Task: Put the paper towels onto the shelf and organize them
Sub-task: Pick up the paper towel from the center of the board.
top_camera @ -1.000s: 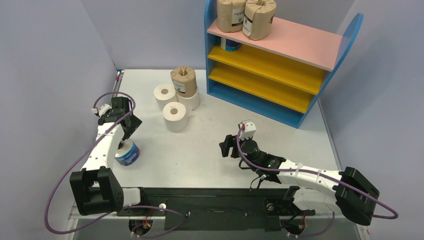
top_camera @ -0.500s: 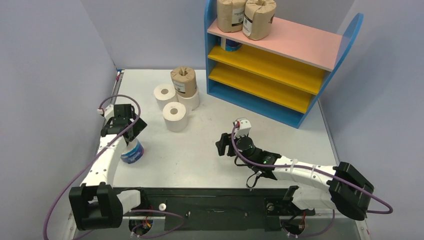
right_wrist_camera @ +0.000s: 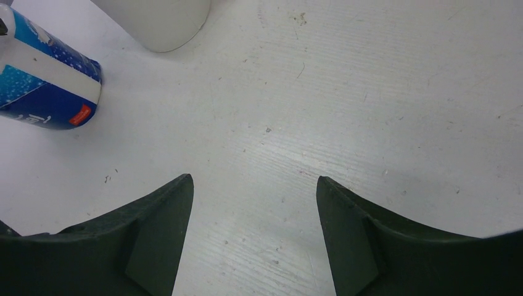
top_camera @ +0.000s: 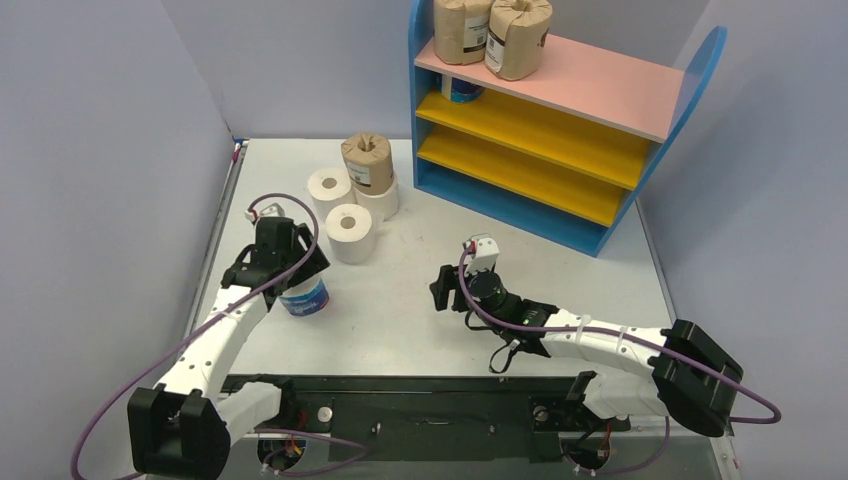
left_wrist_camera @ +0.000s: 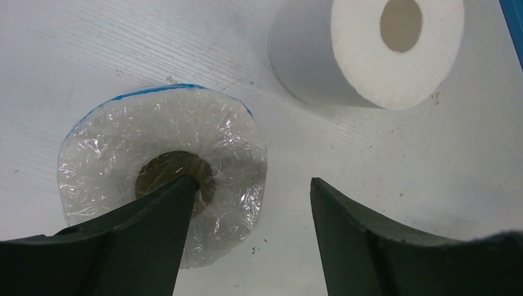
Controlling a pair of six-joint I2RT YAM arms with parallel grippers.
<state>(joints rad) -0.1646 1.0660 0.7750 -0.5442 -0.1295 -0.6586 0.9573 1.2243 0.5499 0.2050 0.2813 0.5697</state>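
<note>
The Tempo roll point(top_camera: 305, 301) stands core-up on the counter point(top_camera: 400, 250), seven o'clock from a white roll point(top_camera: 350, 232), so the left jaws, not yet clenched, straddle its wall with one finger inside; the right jaws gape empty.

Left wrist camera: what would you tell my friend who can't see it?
A plastic-wrapped paper roll stands on end on a white table. The left gripper has one dark finger at its hollow middle and the other outside. A plain white roll sits beyond.
</note>
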